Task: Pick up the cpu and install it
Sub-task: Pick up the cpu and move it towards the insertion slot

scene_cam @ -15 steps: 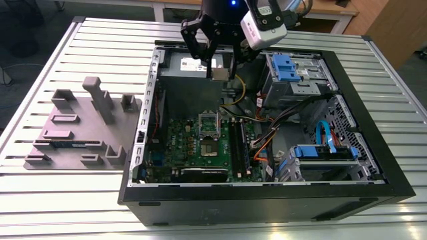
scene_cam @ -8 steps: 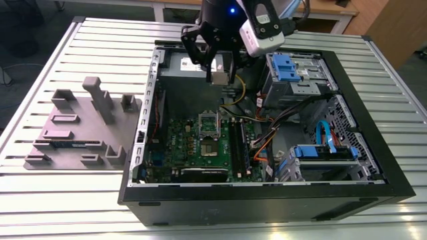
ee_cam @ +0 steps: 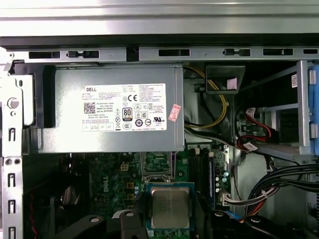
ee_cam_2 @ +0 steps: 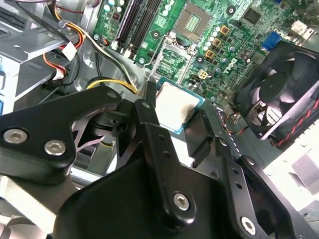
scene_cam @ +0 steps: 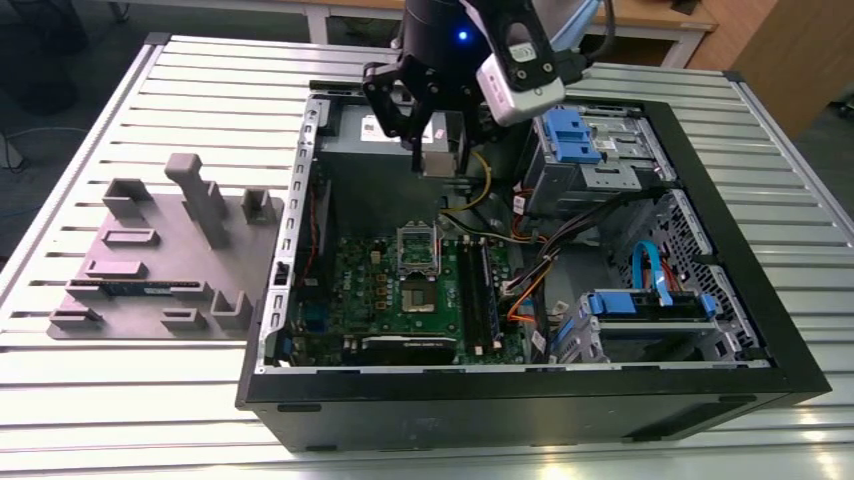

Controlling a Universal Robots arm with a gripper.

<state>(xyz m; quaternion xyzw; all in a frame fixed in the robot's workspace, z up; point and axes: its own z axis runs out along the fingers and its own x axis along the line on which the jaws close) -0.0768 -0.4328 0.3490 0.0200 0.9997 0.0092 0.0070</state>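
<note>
Above the open black computer case (scene_cam: 534,405) on the ribbed metal worktop (scene_cam: 174,100), black gripper (ee_cam: 170,219) pinches the small square silver-topped cpu (ee_cam_2: 175,105) by opposite edges. Cpu hangs flat over the green motherboard (scene_cam: 360,290), near the grey label-faced power supply box (ee_cam: 114,139), clear of the dark metal-framed socket (scene_cam: 424,298).

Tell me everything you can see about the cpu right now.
The cpu is a small flat square chip with a dull silver metal top and a thin green rim. It looks clean and undamaged. Its top face shows in both wrist views. The gripper clamps it at two opposite edges and holds it in the air above the green motherboard, and nothing else appears to touch it.
</note>
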